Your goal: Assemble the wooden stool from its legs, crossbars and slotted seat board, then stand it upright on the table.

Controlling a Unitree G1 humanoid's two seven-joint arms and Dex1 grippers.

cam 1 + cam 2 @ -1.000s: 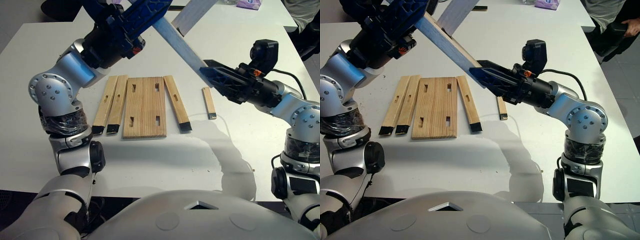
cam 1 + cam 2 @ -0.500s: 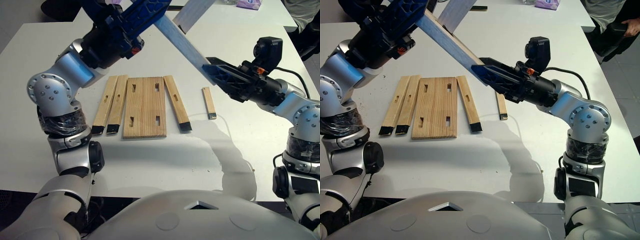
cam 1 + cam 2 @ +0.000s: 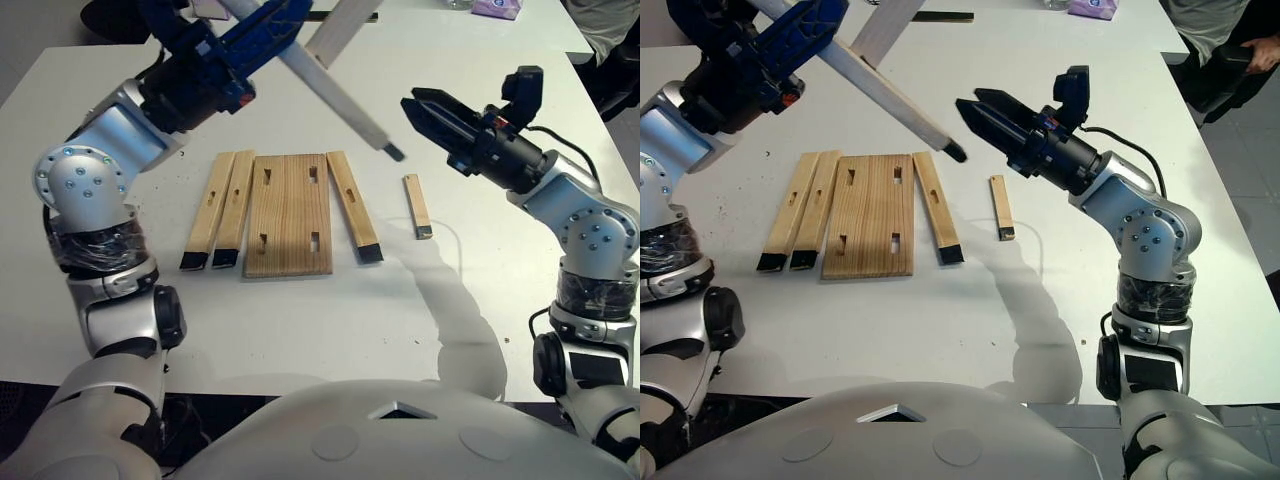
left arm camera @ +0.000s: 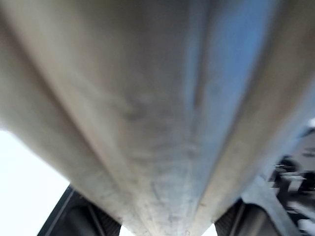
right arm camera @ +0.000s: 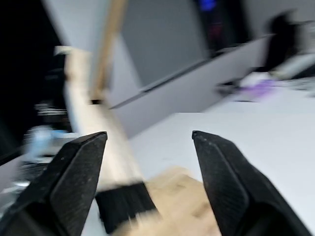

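Left eye view: raised left tool (image 3: 268, 22) clamps leg (image 3: 340, 100); right tool (image 3: 412, 100) gapes

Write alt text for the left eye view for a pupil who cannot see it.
The left jaws grip a wooden leg slanting down above the table; the right jaws stand open and empty just off its black tip. On the table lie the slotted seat board, two legs to its left, a third leg to its right, and a short crossbar farther right.
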